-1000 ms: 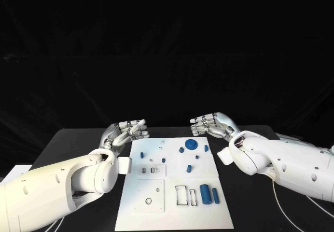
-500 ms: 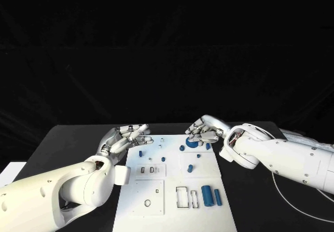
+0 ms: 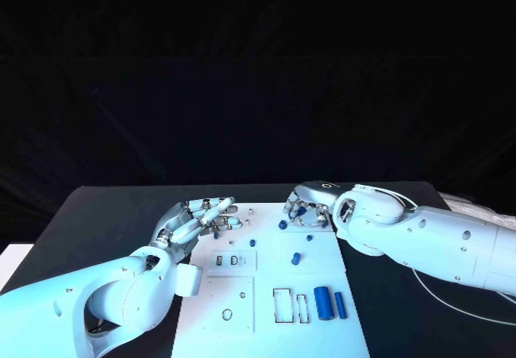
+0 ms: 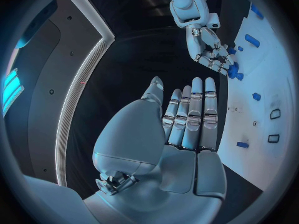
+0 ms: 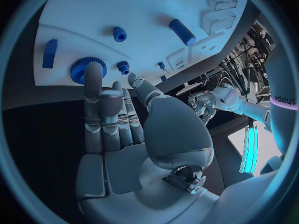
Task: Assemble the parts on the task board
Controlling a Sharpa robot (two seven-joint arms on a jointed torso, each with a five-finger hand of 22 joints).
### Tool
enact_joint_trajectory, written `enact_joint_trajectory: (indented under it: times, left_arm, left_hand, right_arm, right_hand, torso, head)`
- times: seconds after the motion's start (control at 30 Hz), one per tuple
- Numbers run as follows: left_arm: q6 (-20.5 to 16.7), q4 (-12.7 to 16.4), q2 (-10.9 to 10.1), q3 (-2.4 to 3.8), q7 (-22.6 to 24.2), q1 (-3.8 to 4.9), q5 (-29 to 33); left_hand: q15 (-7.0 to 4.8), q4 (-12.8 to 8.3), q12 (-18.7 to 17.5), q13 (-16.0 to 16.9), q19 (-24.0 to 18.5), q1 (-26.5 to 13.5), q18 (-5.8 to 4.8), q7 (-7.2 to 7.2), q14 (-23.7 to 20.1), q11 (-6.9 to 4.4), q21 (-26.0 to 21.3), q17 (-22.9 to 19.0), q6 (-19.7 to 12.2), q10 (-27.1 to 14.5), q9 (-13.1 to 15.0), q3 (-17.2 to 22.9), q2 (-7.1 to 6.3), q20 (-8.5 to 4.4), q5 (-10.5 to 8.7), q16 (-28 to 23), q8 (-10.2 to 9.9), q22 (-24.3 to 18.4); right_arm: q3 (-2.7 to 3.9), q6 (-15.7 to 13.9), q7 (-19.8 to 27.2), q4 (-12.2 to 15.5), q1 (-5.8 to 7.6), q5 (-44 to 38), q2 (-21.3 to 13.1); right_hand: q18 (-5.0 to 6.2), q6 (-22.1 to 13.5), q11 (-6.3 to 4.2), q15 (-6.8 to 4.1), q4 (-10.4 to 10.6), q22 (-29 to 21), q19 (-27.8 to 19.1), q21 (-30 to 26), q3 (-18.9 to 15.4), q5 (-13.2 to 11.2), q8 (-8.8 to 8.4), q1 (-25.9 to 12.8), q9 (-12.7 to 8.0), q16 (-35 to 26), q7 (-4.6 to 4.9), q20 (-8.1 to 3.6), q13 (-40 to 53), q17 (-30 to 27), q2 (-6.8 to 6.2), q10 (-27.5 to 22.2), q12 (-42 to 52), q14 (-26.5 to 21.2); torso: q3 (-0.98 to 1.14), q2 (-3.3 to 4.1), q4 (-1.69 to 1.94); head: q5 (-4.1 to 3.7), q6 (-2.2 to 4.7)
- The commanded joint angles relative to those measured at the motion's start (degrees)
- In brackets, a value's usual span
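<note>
board (image 3: 269, 298): flat white plate with rectangular cutouts | parts: smooth blue cylinders (image 3: 319, 300), toothed blue gear (image 5: 81, 69) just past right fingertips | right hand (image 3: 306, 210): over board's far end, fingers partly curled, seemingly holding nothing | left hand (image 3: 202, 218): at board's far left corner, fingers straight, empty

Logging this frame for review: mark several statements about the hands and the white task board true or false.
1. The right hand hangs over the large blue toothed gear at the far end of the white task board. True.
2. The left hand grips a blue part. False: it holds nothing, fingers extended.
3. A long blue cylinder lies near the board's near end. True.
4. Both hands rest on the black table. False: the right hand is over the board.
</note>
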Motion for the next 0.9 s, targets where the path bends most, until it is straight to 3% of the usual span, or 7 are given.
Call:
enact_joint_trajectory:
  times: [0.03,0.33,0.67,0.9]
  left_arm:
    - [1.7,0.3,0.1,0.07,-0.3,0.09,-0.7]
    - [1.6,0.6,0.0,0.10,-0.5,0.18,-0.7]
    - [1.6,0.7,0.0,0.12,-0.7,0.22,-0.6]
    - [1.3,0.9,-0.1,0.13,-0.9,0.30,-0.6]
  left_hand:
    - [0.30,-0.3,-0.3,-0.1,0.3,0.3,0.62,0.35,0.0,0.23,-0.2,0.1,0.0,0.0,-0.1,-0.1,-0.25,-0.04,0.21,-0.4,-0.2,-0.1]
    - [0.41,-0.6,-0.8,-0.1,0.3,0.4,0.63,0.53,0.1,0.43,-0.4,0.4,-0.5,-0.6,-0.1,-0.3,-0.25,0.04,0.21,-0.7,-0.8,-0.2]
    - [0.42,-0.8,-0.9,-0.1,0.4,0.6,0.64,0.56,0.2,0.47,-0.5,0.6,-0.7,-0.8,-0.1,-0.2,-0.10,0.07,0.23,-0.8,-1.0,-0.3]
    - [0.39,-1.4,-1.0,-0.2,0.6,1.2,0.66,0.62,0.4,0.51,-0.6,1.0,-0.9,-1.1,0.0,0.1,0.35,0.05,0.25,-1.1,-1.3,-0.4]
  right_arm:
    - [0.02,2.8,-3.7,0.3,0.15,-6.0,0.2]
    - [0.02,4.4,-4.4,-0.3,0.41,-6.9,1.6]
    - [0.00,7.0,-4.6,-2.1,0.45,-7.2,3.2]
    - [-0.01,8.7,-4.0,-3.0,0.45,-6.3,4.0]
  right_hand:
    - [0.67,-0.1,0.02,-0.36,0.2,0.4,-0.7,0.6,0.4,-0.3,-0.21,0.0,0.0,0.7,-0.35,0.02,0.0,0.7,-0.77,-0.3,-0.2,1.6]
    - [0.70,0.0,0.11,-0.25,0.9,1.3,-1.6,1.8,1.3,-0.5,-0.20,0.2,0.0,2.2,-0.40,0.16,0.0,2.4,-1.13,-0.8,-0.3,1.2]
    - [0.58,0.3,0.08,-0.23,1.8,2.9,-1.7,3.4,1.8,-0.7,-0.10,0.1,0.1,3.7,-0.52,0.23,0.1,4.2,-1.20,-0.7,-0.2,1.2]
    - [0.28,1.4,-0.17,-0.42,2.6,5.7,-1.3,5.8,2.5,-1.0,0.17,0.2,0.2,5.4,-0.71,0.21,0.1,6.3,-1.14,0.1,0.0,1.2]
  torso:
    - [-0.01,0.61,0.30]
    - [-0.02,1.04,0.78]
    - [-0.05,1.35,0.69]
    - [-0.02,1.53,0.92]
  head:
    - [-0.25,-0.09]
    - [-0.38,-0.20]
    - [-0.10,-0.18]
    - [0.02,-0.60]
